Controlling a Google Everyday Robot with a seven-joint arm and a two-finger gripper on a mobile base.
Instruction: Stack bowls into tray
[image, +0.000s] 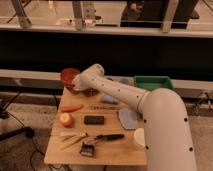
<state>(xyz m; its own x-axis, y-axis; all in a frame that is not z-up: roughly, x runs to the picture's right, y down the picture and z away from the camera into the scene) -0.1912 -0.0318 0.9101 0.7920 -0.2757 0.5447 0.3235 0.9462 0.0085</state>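
One white arm (125, 97) reached over the wooden table (115, 150), passing in front of the tray (152, 83). The tray, dark green, sat at the table's far right corner, open side up, long axis front-back along the right edge. Both bowls were outside it, to its left in view, mouths up. The red-orange bowl (67, 76) was farthest from the tray. The dull purple bowl (91, 92) lay between that bowl and the tray, mostly under the arm. The gripper (78, 88) was well left of the tray at the red-orange bowl's near rim, fingers closed; could not tell if it held anything. The carrot (71, 107) lay left of the tray and nearer, long axis left-right.
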